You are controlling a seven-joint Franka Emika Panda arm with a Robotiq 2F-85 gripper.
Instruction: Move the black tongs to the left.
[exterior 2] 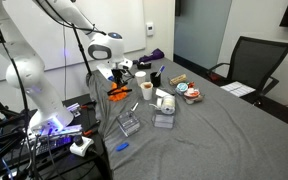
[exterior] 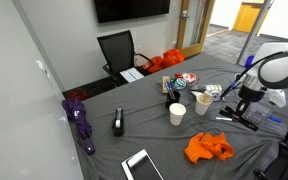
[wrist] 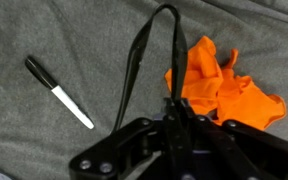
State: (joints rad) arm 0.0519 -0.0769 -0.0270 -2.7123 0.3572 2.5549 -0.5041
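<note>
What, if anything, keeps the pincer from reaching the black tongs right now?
Probably nothing, so likely yes: in the wrist view the pincer sits at the black tongs, with the orange cloth and the pen off to either side.

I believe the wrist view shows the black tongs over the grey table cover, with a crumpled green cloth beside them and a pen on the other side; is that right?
Not quite: the crumpled cloth beside the black tongs is orange, not green, as the wrist view shows. The pen and the grey table cover are as you describe.
</note>
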